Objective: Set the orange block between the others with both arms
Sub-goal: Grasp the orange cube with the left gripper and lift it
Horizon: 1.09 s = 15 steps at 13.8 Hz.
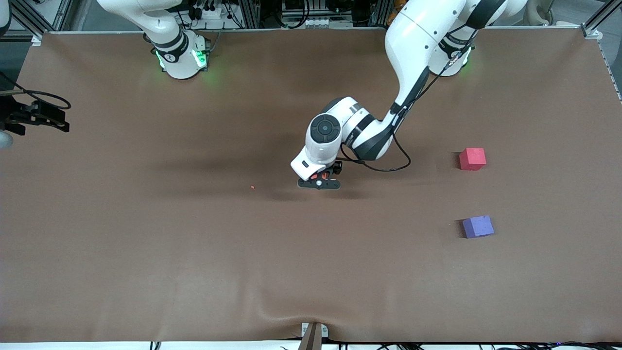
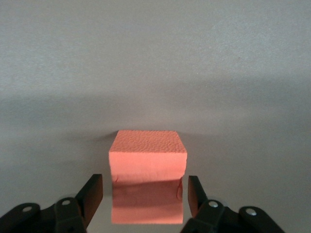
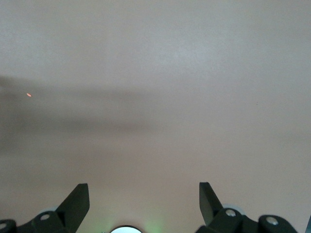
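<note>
The orange block (image 2: 147,160) rests on the brown table mat near the middle, mostly hidden under the left hand in the front view, where only a sliver (image 1: 315,176) shows. My left gripper (image 2: 146,182) is down around it, open, one finger on each side with a narrow gap to the block's faces. The pinkish-red cube (image 1: 472,159) and the purple-blue cube (image 1: 478,226) sit apart toward the left arm's end of the table, the purple one nearer the front camera. My right gripper (image 3: 143,189) hangs open over bare mat with nothing between its fingers.
A tiny orange crumb (image 1: 252,186) lies on the mat beside the left hand, toward the right arm's end. My black right gripper with its cable (image 1: 36,114) hangs at the right arm's end of the table. The mat ripples at its front edge (image 1: 311,321).
</note>
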Available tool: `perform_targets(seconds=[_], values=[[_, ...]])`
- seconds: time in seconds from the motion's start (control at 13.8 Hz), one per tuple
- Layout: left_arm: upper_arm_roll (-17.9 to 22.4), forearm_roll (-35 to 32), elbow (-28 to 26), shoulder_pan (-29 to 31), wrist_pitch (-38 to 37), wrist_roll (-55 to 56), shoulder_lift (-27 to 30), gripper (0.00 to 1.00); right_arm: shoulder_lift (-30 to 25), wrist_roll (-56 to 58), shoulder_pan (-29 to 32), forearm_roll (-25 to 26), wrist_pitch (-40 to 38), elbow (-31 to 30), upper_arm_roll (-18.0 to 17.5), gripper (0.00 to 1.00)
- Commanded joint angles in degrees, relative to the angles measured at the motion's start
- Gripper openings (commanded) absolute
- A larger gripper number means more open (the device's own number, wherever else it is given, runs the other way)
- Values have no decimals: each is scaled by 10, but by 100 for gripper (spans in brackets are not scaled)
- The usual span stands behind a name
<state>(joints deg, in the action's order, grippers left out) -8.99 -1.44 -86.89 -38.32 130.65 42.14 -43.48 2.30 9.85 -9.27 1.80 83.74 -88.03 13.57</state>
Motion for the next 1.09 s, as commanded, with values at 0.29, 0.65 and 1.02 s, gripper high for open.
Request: perform_targets(seconds=[0.29,0.65,1.02], values=[[6,-46,16,-11,7,-4,-22,28,0,8,38,-29,17,7,-34,100],[13,-48,12,19,-7,0,27,0,-4,-4,113,-29,39,-8,-111,100],[6,-41,10,113,-120,-53,117,0,-6,-42,113,-29,47,-13,-114,100]])
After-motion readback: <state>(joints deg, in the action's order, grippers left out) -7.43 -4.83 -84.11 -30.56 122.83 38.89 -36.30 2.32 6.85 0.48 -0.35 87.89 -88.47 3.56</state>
